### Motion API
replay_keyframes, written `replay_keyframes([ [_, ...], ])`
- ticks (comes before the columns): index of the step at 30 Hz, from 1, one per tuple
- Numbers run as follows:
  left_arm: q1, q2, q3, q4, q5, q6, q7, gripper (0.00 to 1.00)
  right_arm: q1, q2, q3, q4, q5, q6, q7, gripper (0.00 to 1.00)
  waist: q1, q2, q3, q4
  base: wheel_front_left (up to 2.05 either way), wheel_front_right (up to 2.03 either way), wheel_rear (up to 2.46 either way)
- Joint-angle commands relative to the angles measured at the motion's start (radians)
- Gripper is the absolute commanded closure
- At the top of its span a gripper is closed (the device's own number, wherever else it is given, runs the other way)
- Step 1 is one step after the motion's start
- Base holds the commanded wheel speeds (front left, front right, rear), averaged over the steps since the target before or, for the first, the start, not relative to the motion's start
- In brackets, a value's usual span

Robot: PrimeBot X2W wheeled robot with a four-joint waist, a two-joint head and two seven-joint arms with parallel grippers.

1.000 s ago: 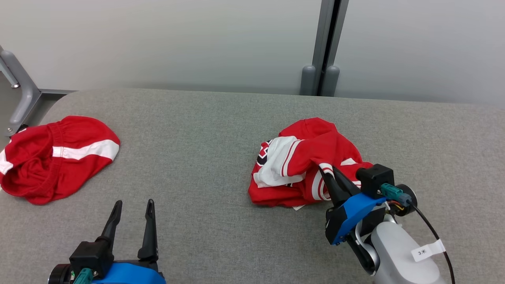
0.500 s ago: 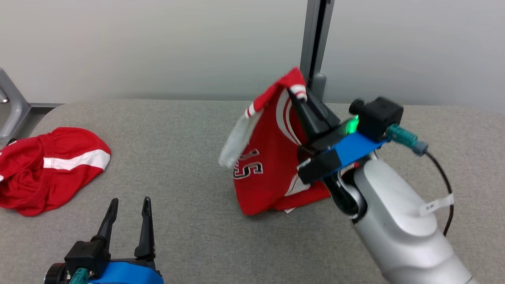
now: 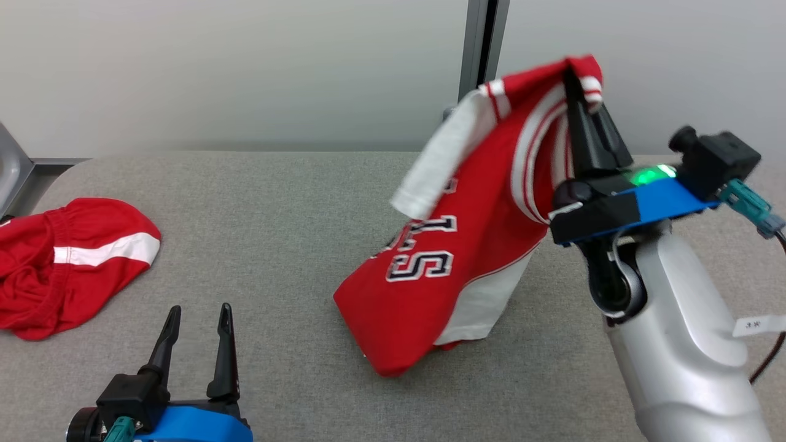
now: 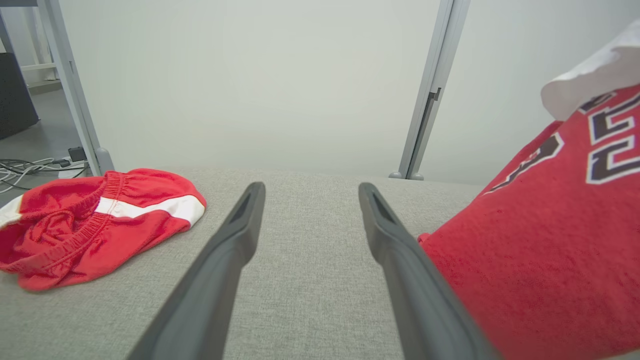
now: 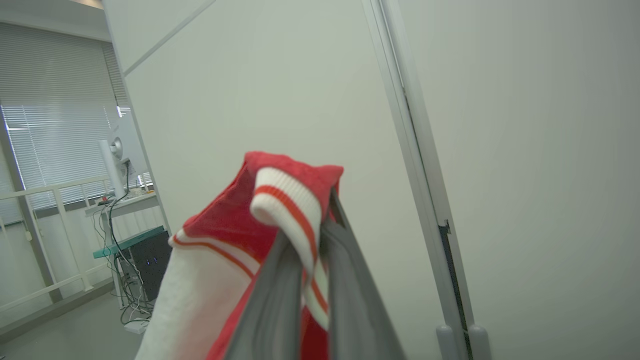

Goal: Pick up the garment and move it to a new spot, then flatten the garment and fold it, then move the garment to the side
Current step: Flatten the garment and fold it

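The garment (image 3: 466, 245) is a red and white jersey with dark lettering. It hangs from my right gripper (image 3: 574, 77), which is shut on its striped trim high above the table; the lower hem still rests on the grey table (image 3: 295, 215). In the right wrist view the trim (image 5: 292, 210) is pinched between my right gripper (image 5: 312, 225) fingers. The jersey (image 4: 545, 240) also fills the right side of the left wrist view. My left gripper (image 3: 196, 313) stands open at the lower left, nothing between its fingers (image 4: 240, 230).
Red shorts with a white stripe (image 3: 67, 264) lie crumpled at the table's left end, also seen as the shorts (image 4: 95, 220) in the left wrist view. A grey post (image 3: 482, 49) and pale wall panels stand behind the table.
My right gripper shut on the jersey's trim and lifted it up and to the right, so the crumpled garment now hangs stretched. The head camera shifted. The left gripper stayed put.
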Motion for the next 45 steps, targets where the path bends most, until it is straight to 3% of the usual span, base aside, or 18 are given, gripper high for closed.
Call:
replay_keyframes([
  [1, -0.013, 0.003, -0.004, -0.002, -0.003, 0.003, -0.006, 0.00, 0.041, -0.005, -0.068, 0.046, -0.041, 0.000, -0.003, 1.00, 0.0000, -0.0001, 0.003, -0.002, 0.00, 0.00, 0.00],
  [6, -0.022, 0.000, -0.008, 0.004, -0.006, -0.002, -0.009, 0.00, 0.136, -0.004, -0.217, 0.117, -0.154, 0.001, -0.003, 1.00, 0.0000, -0.0001, 0.009, -0.008, 0.00, 0.00, 0.00],
  [12, -0.016, 0.000, -0.008, 0.012, -0.010, -0.002, -0.014, 0.00, 0.219, -0.005, -0.242, 0.040, -0.217, 0.000, -0.002, 1.00, 0.0000, -0.0001, 0.003, -0.016, 0.00, 0.00, 0.00],
  [15, -0.009, 0.000, -0.007, 0.015, -0.012, 0.000, -0.016, 0.00, 0.294, -0.005, -0.214, -0.090, -0.188, 0.000, 0.020, 1.00, 0.0000, -0.0001, -0.002, -0.023, 0.00, 0.00, 0.00],
  [24, 0.011, 0.011, 0.000, 0.011, -0.016, 0.007, -0.020, 0.00, 0.518, -0.005, -0.192, -0.636, -0.141, 0.000, 0.156, 1.00, 0.0000, -0.0001, -0.012, -0.058, 0.00, 0.00, 0.00],
  [29, 0.001, 0.007, -0.007, 0.010, -0.018, 0.006, -0.021, 0.00, 0.558, -0.005, -0.203, -0.749, -0.139, 0.000, 0.223, 1.00, 0.0000, -0.0001, -0.008, -0.064, 0.00, 0.00, 0.00],
  [32, -0.010, 0.003, -0.012, 0.012, -0.018, 0.003, -0.022, 0.00, 0.523, -0.005, -0.232, -0.667, -0.122, 0.000, 0.246, 1.00, 0.0000, -0.0001, 0.002, -0.063, 0.00, 0.00, 0.00],
  [36, -0.033, 0.002, -0.021, 0.014, -0.013, -0.005, -0.022, 0.00, 0.399, -0.004, -0.273, -0.426, -0.154, 0.000, 0.254, 1.00, 0.0000, -0.0001, 0.028, -0.047, 0.00, 0.00, 0.00],
  [45, -0.096, -0.006, -0.043, 0.037, -0.006, -0.028, -0.025, 0.00, 0.032, -0.005, -0.382, 0.159, -0.319, 0.000, 0.083, 1.00, 0.0000, -0.0001, 0.094, 0.058, 0.00, 0.00, 0.00],
])
